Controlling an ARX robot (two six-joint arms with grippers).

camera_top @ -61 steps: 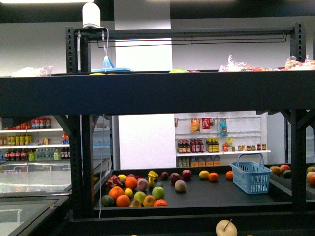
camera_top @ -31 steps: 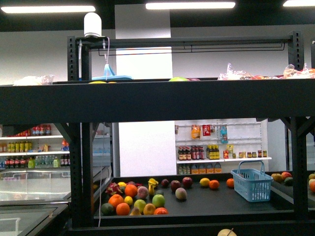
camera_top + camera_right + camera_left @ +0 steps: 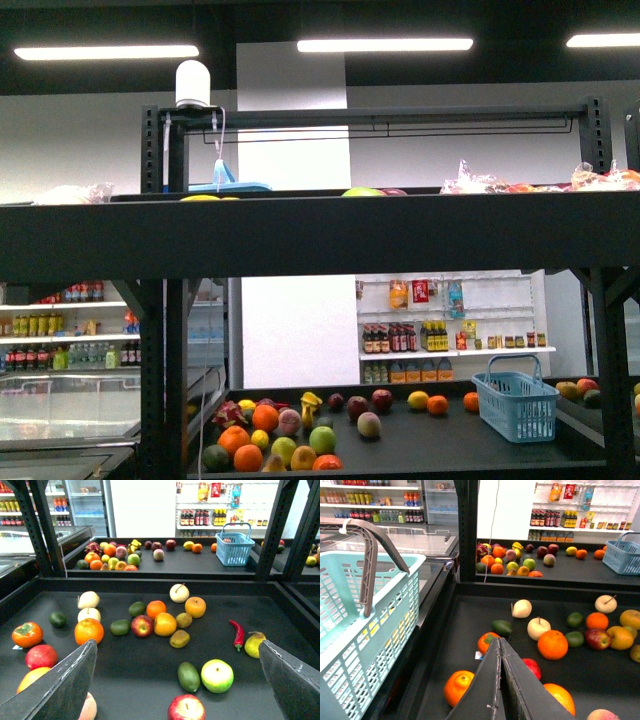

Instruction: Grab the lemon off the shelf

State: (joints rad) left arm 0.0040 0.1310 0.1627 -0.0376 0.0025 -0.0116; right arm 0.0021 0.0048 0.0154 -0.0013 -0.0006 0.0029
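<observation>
My left gripper point(image 3: 500, 680) has its jaws pressed together, holding nothing; my right gripper point(image 3: 180, 680) has its jaws spread wide over the shelf point(image 3: 150, 680). The lemon point(image 3: 165, 624) lies among oranges, untouched.

1. Bare dark tray point(image 3: 225, 600) on the near shelf's right half leaves passing room.
2. Fruit crowds its left and middle.
3. Black uprights point(image 3: 272, 527) flank it.
4. A teal basket point(image 3: 365, 630) blocks the left.

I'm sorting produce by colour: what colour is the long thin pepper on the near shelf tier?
Red. The pepper shows best in the right wrist view, lying beside a yellow-green pear.
</observation>
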